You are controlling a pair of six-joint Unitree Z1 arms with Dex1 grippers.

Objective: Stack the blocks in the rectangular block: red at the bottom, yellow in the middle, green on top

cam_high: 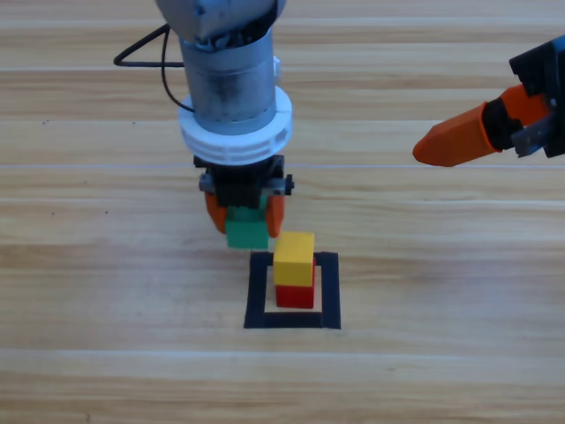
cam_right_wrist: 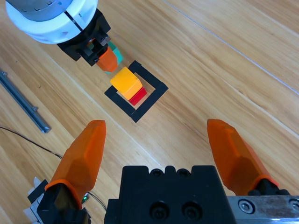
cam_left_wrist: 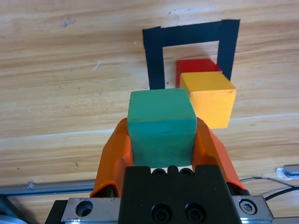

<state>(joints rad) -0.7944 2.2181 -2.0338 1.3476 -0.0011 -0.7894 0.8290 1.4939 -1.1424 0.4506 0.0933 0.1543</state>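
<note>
The small teal-green cube [cam_left_wrist: 161, 127] looks light, rigid and matte, with flat faces that give the jaws good purchase; a hold across two opposite side faces suits it, leaving the underside free for setting down. The left end effector [cam_high: 245, 216] has its orange jaws closed on exactly those faces, carrying the cube above the wooden desk [cam_high: 88, 291], just beside the dark tape square [cam_high: 259, 291]. Inside it, the yellow cube [cam_high: 294, 257] sits on the red cube [cam_high: 295, 295]. The right end effector [cam_high: 455, 140] waits near the desk's right edge, jaws spread wide.
</note>
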